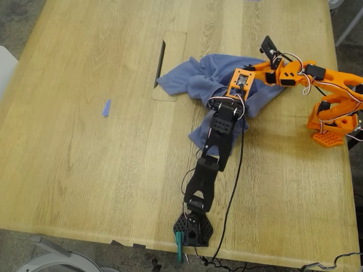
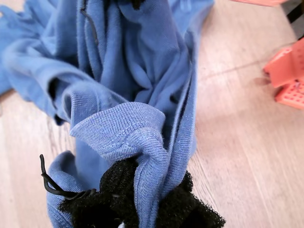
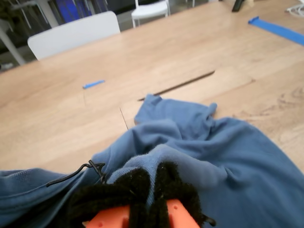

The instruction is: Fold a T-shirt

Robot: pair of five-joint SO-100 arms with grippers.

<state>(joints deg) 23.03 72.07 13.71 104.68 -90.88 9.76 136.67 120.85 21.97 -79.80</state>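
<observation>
Crumpled, the T-shirt (image 1: 210,76) lies bunched on the tabletop (image 1: 85,170) toward the exterior view's right — no print or writing legible. My first gripper (image 2: 142,199) pinches its ribbed hem; my second gripper (image 3: 152,190) clamps another fold.

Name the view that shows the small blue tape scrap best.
The exterior view: the tape scrap lies unobstructed on bare table, left of the T-shirt. The second wrist view shows it small and distant; the first wrist view misses it.
</observation>
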